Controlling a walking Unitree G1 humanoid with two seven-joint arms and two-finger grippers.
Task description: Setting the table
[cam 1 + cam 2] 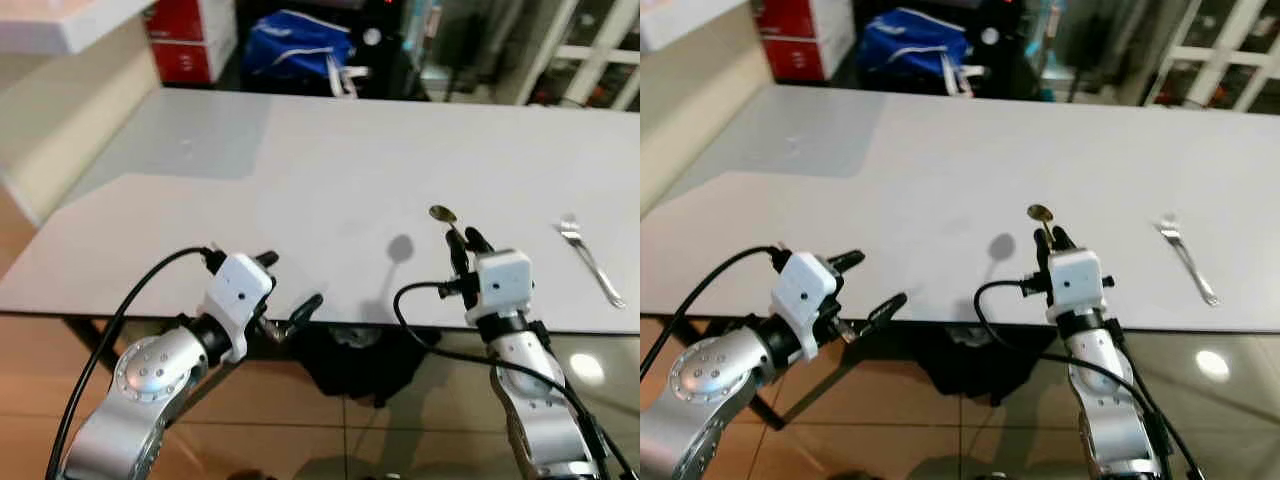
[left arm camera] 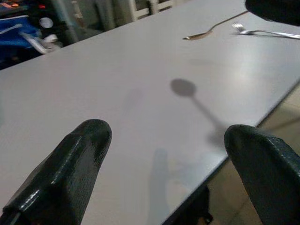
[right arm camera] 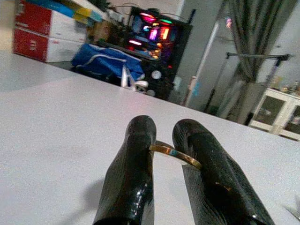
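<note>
A spoon [image 1: 1042,216] is clamped by its handle in the right gripper [image 1: 1053,240] above the table's [image 1: 330,170] near edge, beside the fork [image 1: 590,258], presumably for laying down, while the left gripper [image 1: 285,295], fingers apart, is kept clear at that edge.

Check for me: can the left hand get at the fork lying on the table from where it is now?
Probably not as things stand. The left hand hovers open at the table's near edge, while the fork lies far to the right, beyond the right hand holding the spoon, which sits in between.
</note>
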